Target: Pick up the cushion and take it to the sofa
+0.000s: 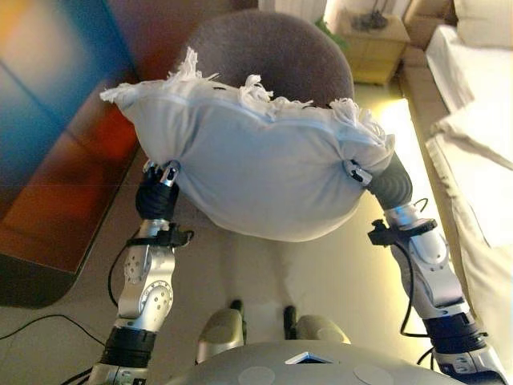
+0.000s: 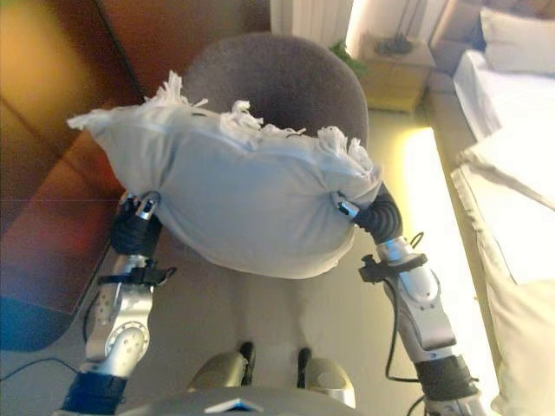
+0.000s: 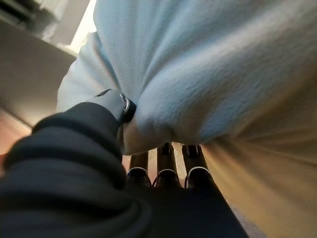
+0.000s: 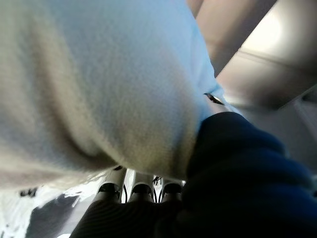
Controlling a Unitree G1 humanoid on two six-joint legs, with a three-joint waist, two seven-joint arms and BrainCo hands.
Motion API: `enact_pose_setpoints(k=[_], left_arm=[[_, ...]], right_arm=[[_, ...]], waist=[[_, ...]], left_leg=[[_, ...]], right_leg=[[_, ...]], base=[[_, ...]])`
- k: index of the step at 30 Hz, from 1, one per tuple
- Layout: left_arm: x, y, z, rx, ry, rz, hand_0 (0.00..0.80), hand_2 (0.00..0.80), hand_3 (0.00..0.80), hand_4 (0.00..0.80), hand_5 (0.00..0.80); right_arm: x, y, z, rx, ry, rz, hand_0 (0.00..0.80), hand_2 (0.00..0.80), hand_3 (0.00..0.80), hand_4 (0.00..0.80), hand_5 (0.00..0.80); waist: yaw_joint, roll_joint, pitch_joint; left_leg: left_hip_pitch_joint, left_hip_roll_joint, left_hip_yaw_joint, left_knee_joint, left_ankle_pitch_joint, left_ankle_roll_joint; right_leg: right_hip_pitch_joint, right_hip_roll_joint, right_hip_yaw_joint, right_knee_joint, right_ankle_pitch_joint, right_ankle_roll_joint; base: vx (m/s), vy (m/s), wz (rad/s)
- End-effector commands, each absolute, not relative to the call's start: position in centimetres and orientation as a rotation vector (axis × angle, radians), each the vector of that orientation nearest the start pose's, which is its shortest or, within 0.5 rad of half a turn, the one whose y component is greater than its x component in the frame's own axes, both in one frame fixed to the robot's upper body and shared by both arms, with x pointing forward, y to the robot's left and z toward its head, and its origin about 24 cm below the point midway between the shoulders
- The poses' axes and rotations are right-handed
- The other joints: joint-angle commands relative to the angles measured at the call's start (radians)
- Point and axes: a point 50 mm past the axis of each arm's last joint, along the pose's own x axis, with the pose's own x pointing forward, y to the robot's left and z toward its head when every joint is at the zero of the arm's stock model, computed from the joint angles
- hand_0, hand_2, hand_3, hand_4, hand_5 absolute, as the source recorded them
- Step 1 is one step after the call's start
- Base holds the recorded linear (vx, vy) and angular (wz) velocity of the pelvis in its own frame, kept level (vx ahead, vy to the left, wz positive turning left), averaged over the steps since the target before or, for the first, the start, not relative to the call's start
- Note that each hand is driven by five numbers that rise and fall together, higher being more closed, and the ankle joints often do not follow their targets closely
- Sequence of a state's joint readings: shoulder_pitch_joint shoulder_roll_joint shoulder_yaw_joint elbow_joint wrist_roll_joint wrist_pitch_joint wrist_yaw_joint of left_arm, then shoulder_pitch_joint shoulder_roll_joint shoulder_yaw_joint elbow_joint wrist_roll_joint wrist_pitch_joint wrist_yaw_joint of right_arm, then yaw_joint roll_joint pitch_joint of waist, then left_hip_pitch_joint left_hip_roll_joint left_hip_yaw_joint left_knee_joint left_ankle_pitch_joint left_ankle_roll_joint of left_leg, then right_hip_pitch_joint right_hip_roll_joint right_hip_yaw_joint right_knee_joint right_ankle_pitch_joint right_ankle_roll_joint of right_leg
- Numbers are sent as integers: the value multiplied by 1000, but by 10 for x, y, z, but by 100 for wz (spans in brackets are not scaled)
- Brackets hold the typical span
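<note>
The cushion [image 1: 256, 168] is sitting up between both hands, left hand [image 1: 158, 188] pressing its left end, right hand [image 1: 377, 180] its right end. A round chair [image 1: 272, 52] is sitting right behind it, a nightstand [image 1: 373, 44] further back right, and a bed [image 1: 473, 120] is running along the right side.

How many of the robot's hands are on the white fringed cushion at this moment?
2. The left hand presses into one end of the cushion and the right hand into the other, carrying it between them above the floor. The fingers of both are pressed into the fabric.
</note>
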State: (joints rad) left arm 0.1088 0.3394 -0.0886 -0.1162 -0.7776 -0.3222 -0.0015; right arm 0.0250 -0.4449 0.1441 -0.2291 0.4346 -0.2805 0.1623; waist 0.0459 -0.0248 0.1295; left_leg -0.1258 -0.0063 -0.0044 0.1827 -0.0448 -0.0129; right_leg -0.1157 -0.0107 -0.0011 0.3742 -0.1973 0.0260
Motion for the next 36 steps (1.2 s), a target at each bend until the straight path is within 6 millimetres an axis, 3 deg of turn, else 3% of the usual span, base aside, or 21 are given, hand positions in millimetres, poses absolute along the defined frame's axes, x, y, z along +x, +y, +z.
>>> enact_pose_setpoints(k=[1,5,8,9,11,16,19,20,21,23,25,26,29,31,36], left_arm=[[239,191,125,-476,-537,-117,800,800,800,800,800],[233,192,121,-485,-521,-101,800,800,800,800,800],[232,195,121,-483,-527,-90,800,800,800,800,800],[232,196,122,-476,-531,-85,800,800,800,800,800],[234,198,124,-479,-528,-78,800,800,800,800,800],[231,202,124,-448,-510,-105,800,800,800,800,800],[232,202,126,-419,-509,-117,800,800,800,800,800],[234,201,126,-415,-505,-116,800,800,800,800,800],[237,201,128,-420,-500,-117,800,800,800,800,800],[243,201,129,-414,-488,-126,800,800,800,800,800],[246,199,127,-401,-461,-102,800,800,800,800,800],[246,198,124,-397,-444,-96,800,800,800,800,800],[246,197,121,-385,-426,-95,800,800,800,800,800],[246,194,120,-378,-414,-110,800,800,800,800,800],[246,188,107,-380,-346,-87,800,800,800,800,800]], right_arm=[[240,-160,157,34,-630,412,800,800,800,800,800],[237,-159,153,38,-599,419,800,800,800,800,800],[234,-163,153,45,-605,429,800,800,800,800,800],[234,-165,153,50,-609,434,800,800,800,800,800],[234,-167,154,62,-612,436,800,800,800,800,800],[230,-167,150,101,-611,406,800,800,800,800,800],[231,-159,150,117,-630,399,800,800,800,800,800],[232,-157,149,118,-629,392,800,800,800,800,800],[233,-156,149,120,-627,383,800,800,800,800,800],[237,-157,148,114,-619,364,800,800,800,800,800],[239,-160,146,122,-605,350,800,800,800,800,800],[239,-161,144,121,-600,345,800,800,800,800,800],[240,-165,144,116,-586,335,800,800,800,800,800],[245,-168,143,116,-571,313,800,800,800,800,800],[252,-169,132,128,-477,296,800,800,800,800,800]], waist=[[56,10,-24],[81,17,-26],[83,26,-17],[80,23,-15],[77,13,-20],[105,-34,-76],[108,-19,-94],[100,-24,-91],[93,-12,-92],[74,-8,-87],[49,4,-72],[36,7,-61],[-2,-5,-38],[-4,-11,-39],[5,-19,-77]], left_leg=[[-156,-13,-65,-224,257,-49],[-240,-1,-103,-270,282,-66],[-242,27,-95,-259,305,-71],[-226,29,-89,-254,278,-65],[-199,26,-57,-228,266,-52],[-159,-55,-58,-123,185,27],[-106,-69,-62,-123,144,59],[-90,-81,-59,-123,136,64],[-70,-78,-65,-139,139,64],[-31,-83,-53,-157,137,59],[48,-71,-56,-188,130,42],[74,-66,-61,-193,118,37],[123,-64,-66,-170,43,36],[142,-57,-77,-163,13,36],[169,-27,-79,-172,11,16]], right_leg=[[267,75,13,-277,42,-31],[299,82,33,-195,-14,-41],[301,77,34,-121,-61,-40],[298,68,33,-100,-60,-33],[313,32,23,-41,-6,2],[348,-50,-9,108,225,116],[233,-59,-15,272,318,116],[197,-61,-13,271,306,114],[153,-43,-21,250,291,108],[103,-44,-79,123,251,100],[36,-70,-147,-20,244,83],[24,-78,-153,-80,245,77],[-51,-120,-117,-216,332,96],[-46,-125,-106,-268,332,101],[73,-102,-104,-378,294,88]], base=[[484,81,4],[508,87,-5],[556,145,-13],[546,171,-27],[573,171,-36],[573,125,-24],[485,113,-14],[447,105,10],[416,77,-3],[366,45,-7],[332,-22,27],[308,-80,36],[252,-104,50],[242,-131,40],[224,-164,36]])
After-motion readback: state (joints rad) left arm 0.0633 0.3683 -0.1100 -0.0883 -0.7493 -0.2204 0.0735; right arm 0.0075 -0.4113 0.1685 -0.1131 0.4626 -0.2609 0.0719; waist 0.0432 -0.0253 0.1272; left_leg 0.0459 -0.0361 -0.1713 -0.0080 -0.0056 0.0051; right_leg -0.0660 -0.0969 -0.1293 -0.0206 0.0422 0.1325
